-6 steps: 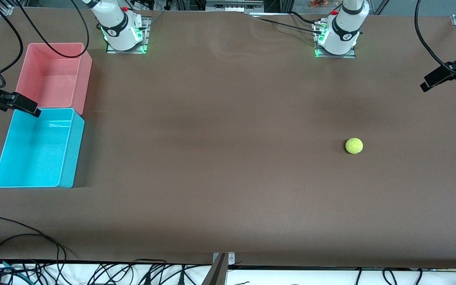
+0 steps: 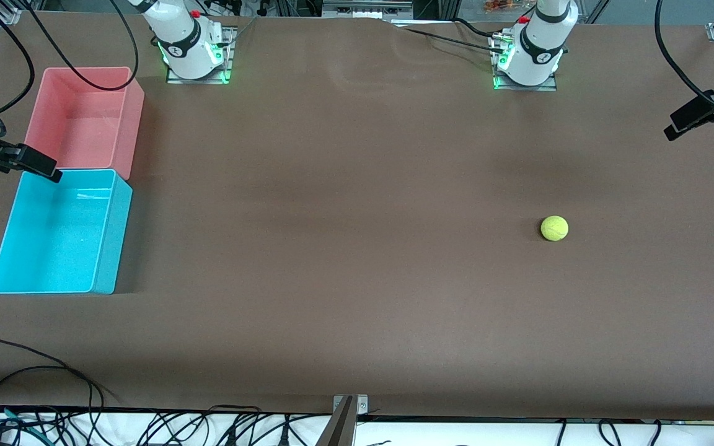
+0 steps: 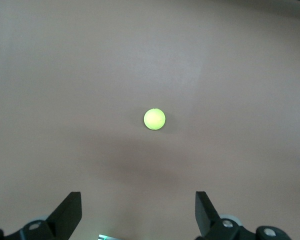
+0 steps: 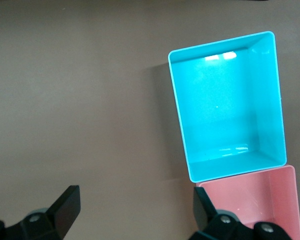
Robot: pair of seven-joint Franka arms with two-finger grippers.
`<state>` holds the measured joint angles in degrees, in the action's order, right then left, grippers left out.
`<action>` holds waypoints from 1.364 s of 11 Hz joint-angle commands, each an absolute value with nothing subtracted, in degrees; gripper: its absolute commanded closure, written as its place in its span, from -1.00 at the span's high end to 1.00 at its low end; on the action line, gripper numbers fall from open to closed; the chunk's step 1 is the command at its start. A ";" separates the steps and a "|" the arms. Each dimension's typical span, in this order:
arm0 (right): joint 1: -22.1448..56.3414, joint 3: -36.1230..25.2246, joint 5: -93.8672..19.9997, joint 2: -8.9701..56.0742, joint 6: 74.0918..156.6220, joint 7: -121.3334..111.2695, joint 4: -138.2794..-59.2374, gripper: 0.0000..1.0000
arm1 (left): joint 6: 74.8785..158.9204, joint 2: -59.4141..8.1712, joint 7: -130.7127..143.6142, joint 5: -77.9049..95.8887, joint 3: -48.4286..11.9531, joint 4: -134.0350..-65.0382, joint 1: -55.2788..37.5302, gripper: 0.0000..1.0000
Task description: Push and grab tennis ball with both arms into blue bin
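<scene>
The tennis ball (image 2: 554, 228) lies alone on the brown table toward the left arm's end; it also shows in the left wrist view (image 3: 154, 119). The blue bin (image 2: 59, 230) stands empty at the right arm's end and shows in the right wrist view (image 4: 225, 110). My left gripper (image 2: 695, 118) hangs in the air over the table's edge at the left arm's end, apart from the ball; its jaws (image 3: 138, 200) are open and empty. My right gripper (image 2: 31, 164) hangs over the blue bin's rim where it meets the pink bin, open and empty (image 4: 135, 195).
A pink bin (image 2: 84, 118) of the same size stands against the blue bin, farther from the front camera; it also shows in the right wrist view (image 4: 255, 200). Black cables run along the table's near edge (image 2: 35, 371) and hang by both grippers.
My left gripper has hardly moved. My right gripper has not moved. The ball and bins have not moved.
</scene>
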<state>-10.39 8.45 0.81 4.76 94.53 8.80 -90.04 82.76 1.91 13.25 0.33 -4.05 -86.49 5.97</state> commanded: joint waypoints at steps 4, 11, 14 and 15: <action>-10.55 8.26 0.44 4.75 92.99 8.09 -88.59 1.00 | 81.39 0.97 9.05 0.79 -3.96 -84.55 6.68 1.00; -10.90 6.42 0.35 5.01 90.01 4.68 -85.96 1.00 | 81.30 0.88 9.23 0.79 -3.78 -84.55 6.94 1.00; -10.90 6.24 0.26 5.10 89.74 3.34 -85.96 1.00 | 81.30 0.88 9.23 0.79 -3.78 -84.55 6.94 1.00; -10.90 6.24 0.26 5.10 89.74 3.34 -85.96 1.00 | 81.30 0.88 9.23 0.79 -3.78 -84.55 6.94 1.00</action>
